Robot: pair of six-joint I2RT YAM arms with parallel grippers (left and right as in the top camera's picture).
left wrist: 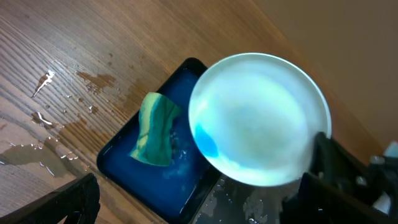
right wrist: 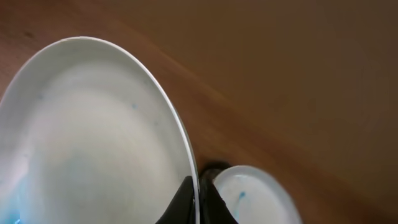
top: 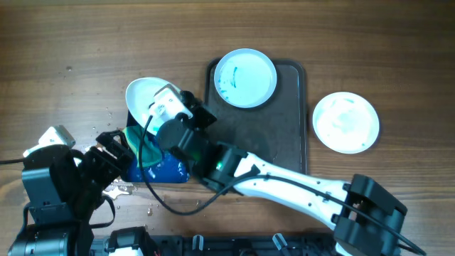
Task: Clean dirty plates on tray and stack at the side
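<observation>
Plates counted, three: plate (top: 245, 78) on tray (top: 291, 142), plate (top: 346, 122) on counter (top: 71, 43), plate (top: 142, 96) gripped by right claw (right wrist: 198, 202), partly hidden; left claw (left wrist: 199, 196) spread wide

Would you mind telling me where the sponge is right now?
In the left wrist view, the sponge lies in the wet blue tray, beside the plate held by the right end effector.

Soft, even light from above fills the overhead view, leaving only faint shadows on the tabletop (top: 71, 43). In the left wrist view the plate (left wrist: 258, 118) glares almost white and wet patches (left wrist: 46, 81) glint; the right wrist view shows it blurred and washed out.
</observation>
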